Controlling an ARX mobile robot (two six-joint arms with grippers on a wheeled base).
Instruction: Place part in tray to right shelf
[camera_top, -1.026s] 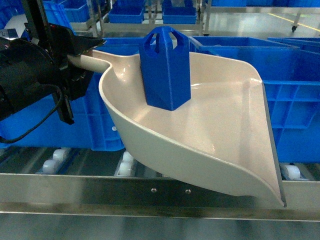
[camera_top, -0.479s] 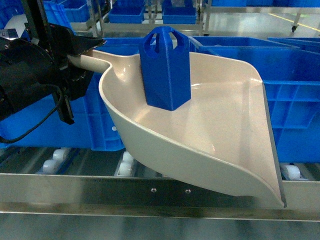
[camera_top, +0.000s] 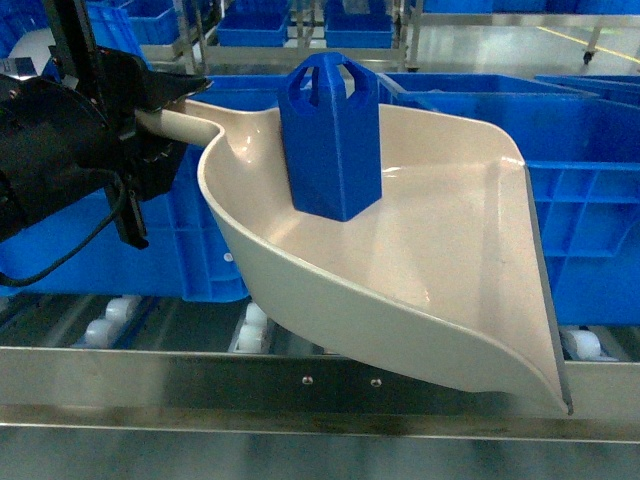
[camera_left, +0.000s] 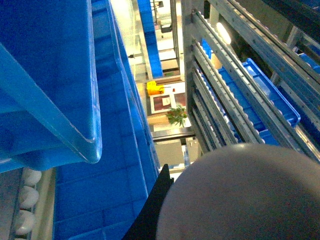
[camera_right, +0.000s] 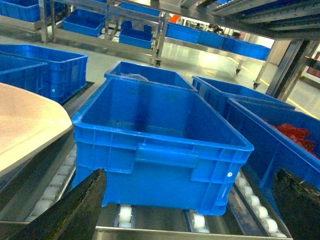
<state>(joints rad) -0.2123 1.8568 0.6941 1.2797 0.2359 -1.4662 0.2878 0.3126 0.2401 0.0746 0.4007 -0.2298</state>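
Note:
The beige tray (camera_top: 440, 270) hangs tilted over the right shelf's steel front rail (camera_top: 200, 385), its flat lip low at the right. The blue part (camera_top: 333, 140) stands upright inside it, near the back rim. My left gripper (camera_top: 165, 105) is shut on the tray's handle at the upper left. In the left wrist view the tray (camera_left: 245, 195) fills the lower right beside one black finger (camera_left: 155, 210); the other finger is hidden. My right gripper (camera_right: 189, 195) is open and empty, facing the shelf (camera_right: 150, 232) to the right of the tray's edge (camera_right: 25, 125).
Large blue crates (camera_top: 590, 190) sit on the shelf's white rollers (camera_top: 105, 325) right behind the tray. One empty crate (camera_right: 160, 135) stands straight before the right gripper, and another (camera_right: 280, 145) holds red items. Further racks with blue crates (camera_top: 255, 25) stand behind.

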